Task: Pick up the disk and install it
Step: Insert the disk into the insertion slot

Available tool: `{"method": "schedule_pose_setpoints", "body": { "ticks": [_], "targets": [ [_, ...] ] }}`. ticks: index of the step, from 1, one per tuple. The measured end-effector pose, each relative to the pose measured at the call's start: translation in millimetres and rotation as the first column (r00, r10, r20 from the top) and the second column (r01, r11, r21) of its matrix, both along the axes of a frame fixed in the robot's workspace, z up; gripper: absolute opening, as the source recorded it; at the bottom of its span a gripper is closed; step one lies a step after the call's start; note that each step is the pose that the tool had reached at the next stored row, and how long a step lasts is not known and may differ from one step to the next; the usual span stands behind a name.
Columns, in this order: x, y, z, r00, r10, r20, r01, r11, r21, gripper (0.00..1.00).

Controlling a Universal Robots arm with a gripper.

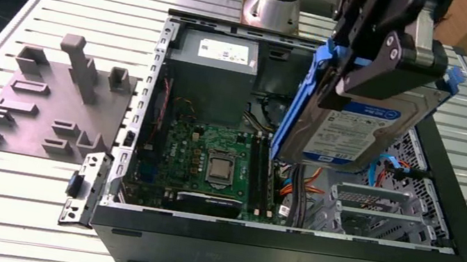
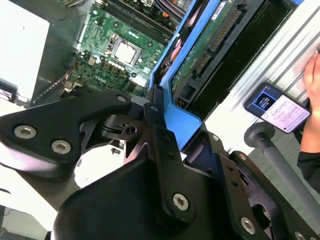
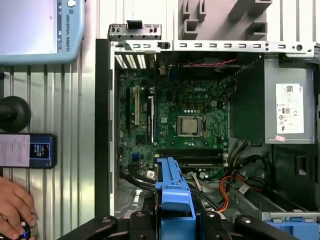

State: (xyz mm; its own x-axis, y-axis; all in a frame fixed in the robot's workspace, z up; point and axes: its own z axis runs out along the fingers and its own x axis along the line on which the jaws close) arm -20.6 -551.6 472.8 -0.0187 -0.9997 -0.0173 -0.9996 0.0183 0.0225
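While the open computer case (image 1: 291, 242) lies on its side on the ribbed metal surface (image 1: 8, 187), the end effector (image 1: 384, 60) hangs above its interior with its black fingers (image 1: 385, 63) closed on the disk (image 1: 351, 132) — the drive is held clear of the case, tilted on edge, its white label with the blue band facing the exterior camera and its blue carrier frame (image 1: 298, 106) running along the sides. In the second wrist view the disk (image 2: 210, 45) shows its green circuit-board underside and connector edge, with the blue frame clamped between the black fingers (image 2: 160, 145). In the first wrist view the blue frame (image 3: 174, 192) stands over the case's lower area beside the green motherboard (image 3: 185, 125), whose processor socket is filled. A grey power supply box (image 1: 214, 64) sits at the case's far end in the exterior view. Toward the exterior view's left, a grey fixture plate (image 1: 54, 106) with upright blocks rests on the surface beside the case. A person's hand (image 3: 15, 207) rests at the edge of the first wrist view, near a small handheld device (image 3: 27, 150).
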Motion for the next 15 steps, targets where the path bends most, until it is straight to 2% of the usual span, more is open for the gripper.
{"method": "schedule_pose_setpoints", "body": {
  "ticks": [4, 6, 8, 15],
  "targets": [
    [2.7, -9.3, -2.1, 1.0000, 0.000, 0.0000, 0.000, 1.0000, 0.0001, 0.37],
    [5.2, -12.3, -2.9, 1.0000, 0.000, 0.0000, 0.000, 1.0000, -0.0001, 0.37],
    [10.6, -13.7, -4.2, 1.0000, 0.000, 0.0001, 0.000, 1.0000, 0.0002, 0.37],
    [35.0, -14.4, -6.3, 1.0000, 0.000, -0.0008, 0.000, 1.0000, 0.0001, 0.37]
  ]
}}
